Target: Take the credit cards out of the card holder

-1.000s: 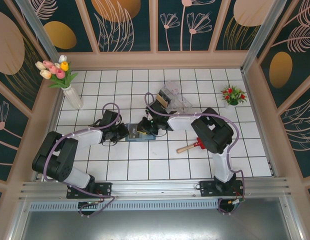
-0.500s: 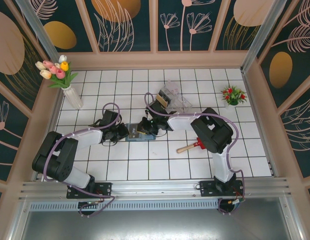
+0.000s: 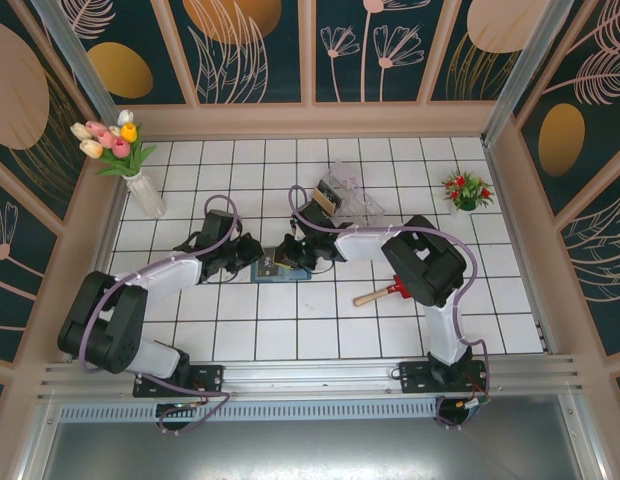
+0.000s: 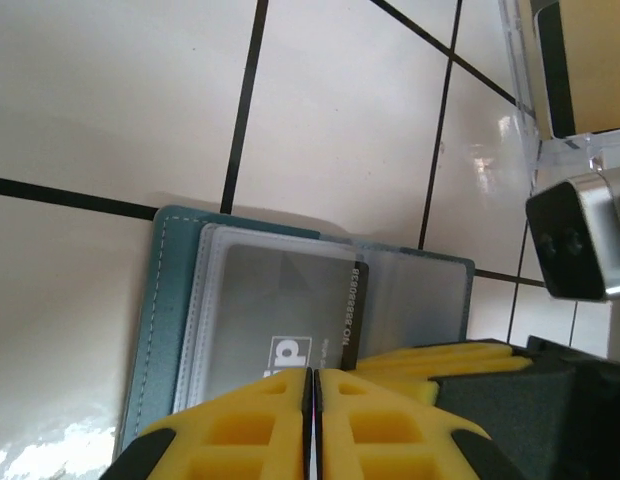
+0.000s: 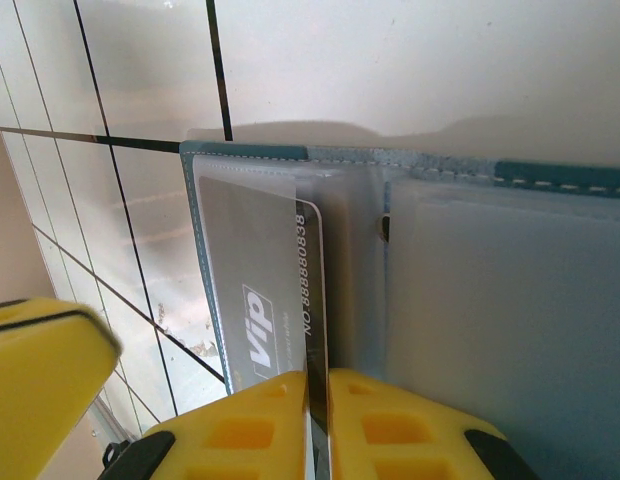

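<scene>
Not much done yet tbh. The holder (image 3: 270, 272) lies open on the worktop (image 3: 320, 340) in the middle of the top view, and the grey card (image 5: 255, 270) is still mostly inside its clear sleeve, at the left of the right wrist view. No card is lying loose on the tiles that I can see.

The right end effector (image 5: 317, 400) is pinched down almost shut, and the numbered edge of the card runs right into the gap, so it looks like it's got hold of it. The left end effector (image 4: 311, 410) is closed too, raised a little above the holder. It's not actually clamping the edge.

Still left, I'd guess: slide that card all the way out, then deal with whatever's in the other pockets, which are too hazy to read.

Compared with a second ago, the left arm has swung, elbow toward lower left, wrist a bit further up the frame. The holder and right arm look about the same.
</scene>
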Robot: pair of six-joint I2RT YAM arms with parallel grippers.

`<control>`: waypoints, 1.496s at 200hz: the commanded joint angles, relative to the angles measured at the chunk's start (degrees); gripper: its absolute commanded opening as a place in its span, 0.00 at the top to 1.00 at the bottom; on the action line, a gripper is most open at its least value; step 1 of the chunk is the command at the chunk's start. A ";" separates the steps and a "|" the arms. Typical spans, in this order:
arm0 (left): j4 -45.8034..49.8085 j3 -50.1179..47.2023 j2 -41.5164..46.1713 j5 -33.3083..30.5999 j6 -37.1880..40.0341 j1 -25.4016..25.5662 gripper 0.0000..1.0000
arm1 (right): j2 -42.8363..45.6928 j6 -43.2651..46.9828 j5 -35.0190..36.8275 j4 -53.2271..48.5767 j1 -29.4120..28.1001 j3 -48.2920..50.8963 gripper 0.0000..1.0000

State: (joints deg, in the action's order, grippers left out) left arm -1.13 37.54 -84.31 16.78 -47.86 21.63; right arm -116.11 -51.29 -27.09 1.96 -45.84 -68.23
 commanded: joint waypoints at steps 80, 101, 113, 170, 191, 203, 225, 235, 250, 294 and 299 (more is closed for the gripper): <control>0.60 -0.97 -5.43 -3.14 0.22 -0.37 0.92 | 0.65 1.72 -1.39 0.99 0.22 0.70 0.81; 0.86 -1.50 -5.42 -3.57 0.27 -0.36 0.92 | 1.34 1.87 -1.01 1.39 0.26 1.40 0.83; 0.73 -1.77 -5.51 -3.59 0.23 -0.36 0.92 | 1.76 2.13 -0.77 1.56 0.22 1.69 0.84; 0.60 -2.64 -6.05 -4.10 0.19 -0.36 0.93 | 2.27 2.23 -0.26 1.50 0.28 2.47 0.86; 0.64 -2.82 -6.08 -4.20 0.18 -0.36 0.93 | 2.39 2.20 0.26 1.47 0.32 2.75 0.90; 0.64 -2.90 -5.95 -4.20 0.21 -0.36 0.93 | 2.43 2.08 0.37 1.54 0.32 2.92 0.92; 0.51 -3.06 -5.35 -4.10 0.23 -0.36 0.90 | 2.89 2.31 0.59 1.54 0.38 3.28 0.95; 0.51 -3.02 -4.99 -4.11 0.30 -0.36 0.88 | 3.29 2.47 0.81 1.31 0.45 3.40 0.96; 0.69 -3.08 -4.73 -4.29 0.32 -0.36 0.85 | 3.98 2.79 1.07 1.15 0.65 3.88 0.97; 0.99 -3.00 -4.76 -4.67 0.70 -0.36 0.84 | 5.89 2.80 1.66 0.50 1.19 5.74 0.97; 1.21 -2.92 -4.81 -4.88 0.81 -0.35 0.84 | 6.01 2.53 1.69 0.87 1.26 6.13 0.97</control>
State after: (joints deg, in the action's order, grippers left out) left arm -3.27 35.99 -88.99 14.31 -47.81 21.63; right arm -112.92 -49.45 -26.68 4.10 -45.10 -63.86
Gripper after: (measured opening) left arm 0.157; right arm 0.067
